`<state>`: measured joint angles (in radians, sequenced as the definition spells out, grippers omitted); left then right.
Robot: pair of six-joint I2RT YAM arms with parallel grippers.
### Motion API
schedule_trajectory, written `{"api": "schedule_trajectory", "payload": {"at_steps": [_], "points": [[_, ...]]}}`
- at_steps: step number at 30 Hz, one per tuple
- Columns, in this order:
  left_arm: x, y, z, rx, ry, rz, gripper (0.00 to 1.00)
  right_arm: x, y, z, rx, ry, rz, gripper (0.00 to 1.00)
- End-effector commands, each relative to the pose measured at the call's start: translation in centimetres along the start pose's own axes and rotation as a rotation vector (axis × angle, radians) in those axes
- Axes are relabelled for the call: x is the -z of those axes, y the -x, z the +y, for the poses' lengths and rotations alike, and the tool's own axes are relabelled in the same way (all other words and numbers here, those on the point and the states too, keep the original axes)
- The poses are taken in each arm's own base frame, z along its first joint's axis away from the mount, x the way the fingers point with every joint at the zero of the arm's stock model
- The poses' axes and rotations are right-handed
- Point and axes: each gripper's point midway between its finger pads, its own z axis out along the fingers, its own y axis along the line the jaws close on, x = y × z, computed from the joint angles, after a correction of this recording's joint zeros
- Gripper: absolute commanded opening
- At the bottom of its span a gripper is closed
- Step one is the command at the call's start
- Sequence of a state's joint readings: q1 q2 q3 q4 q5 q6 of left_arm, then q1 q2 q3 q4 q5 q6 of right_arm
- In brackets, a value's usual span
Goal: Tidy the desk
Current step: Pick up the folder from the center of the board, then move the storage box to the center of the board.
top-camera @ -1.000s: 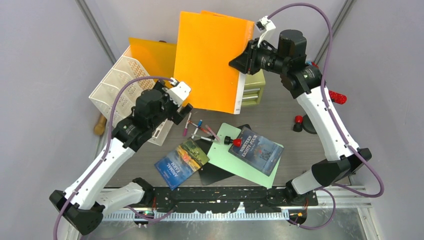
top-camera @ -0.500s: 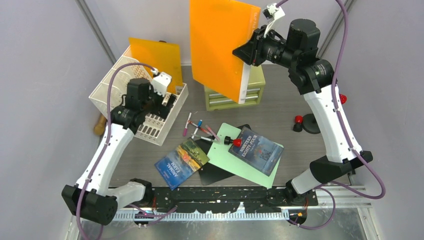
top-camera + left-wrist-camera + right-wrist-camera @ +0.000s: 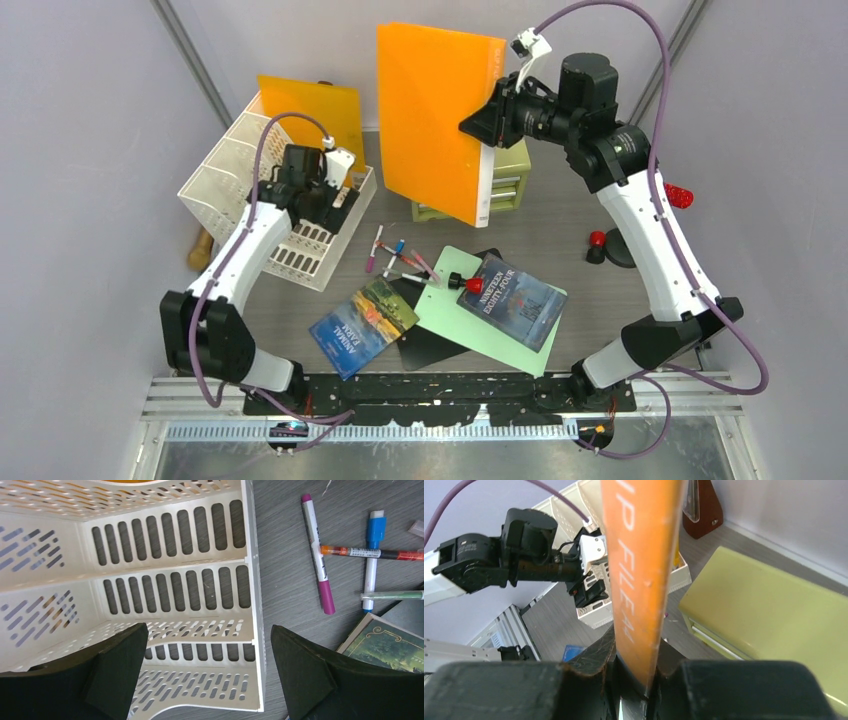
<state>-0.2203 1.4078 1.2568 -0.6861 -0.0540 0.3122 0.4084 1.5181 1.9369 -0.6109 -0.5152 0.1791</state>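
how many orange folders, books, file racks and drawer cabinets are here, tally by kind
orange folders: 2, the held folder and the racked folder
books: 2, Animal Farm and Nineteen Eighty-Four
file rack: 1
drawer cabinet: 1
total: 6

Top external camera: high overhead, looking steeply down on the whole desk (image 3: pixel 560 235), with the white file rack (image 3: pixel 225 165) at upper left. Left wrist camera: steeply down at a tilt, close over the rack. Right wrist camera: oblique, farther from it. All three share the rack.
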Motion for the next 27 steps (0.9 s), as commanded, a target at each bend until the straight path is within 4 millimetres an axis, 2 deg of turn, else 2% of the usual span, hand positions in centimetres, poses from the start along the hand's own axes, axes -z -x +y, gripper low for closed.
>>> {"api": "schedule_trajectory", "payload": {"at_steps": [1, 6, 11, 18, 22, 27], "points": [[-1.0, 1.5, -0.1, -0.02, -0.044, -0.014, 0.95, 2.4, 3.0, 2.4, 0.072, 0.039, -0.118, 0.0], [-3.8, -0.2, -2.0, -0.025, -0.13, 0.054, 0.87, 3.0, 2.5, 2.1, 0.096, 0.011, -0.114, 0.0], [-5.9, -1.2, -2.4, -0.032, -0.143, 0.084, 0.81, 3.7, 2.4, 2.0, 0.108, -0.01, -0.121, 0.0], [-8.4, -3.0, -3.9, -0.039, -0.208, 0.149, 0.58, 4.4, 1.7, 1.5, 0.121, -0.046, -0.12, 0.0], [-9.0, -4.0, -5.2, -0.03, -0.271, 0.187, 0.46, 4.5, 1.5, 1.4, 0.125, -0.056, -0.115, 0.0], [-8.4, -4.9, -6.2, -0.018, -0.321, 0.21, 0.34, 4.3, 1.0, 1.1, 0.123, -0.061, -0.103, 0.0]]}}
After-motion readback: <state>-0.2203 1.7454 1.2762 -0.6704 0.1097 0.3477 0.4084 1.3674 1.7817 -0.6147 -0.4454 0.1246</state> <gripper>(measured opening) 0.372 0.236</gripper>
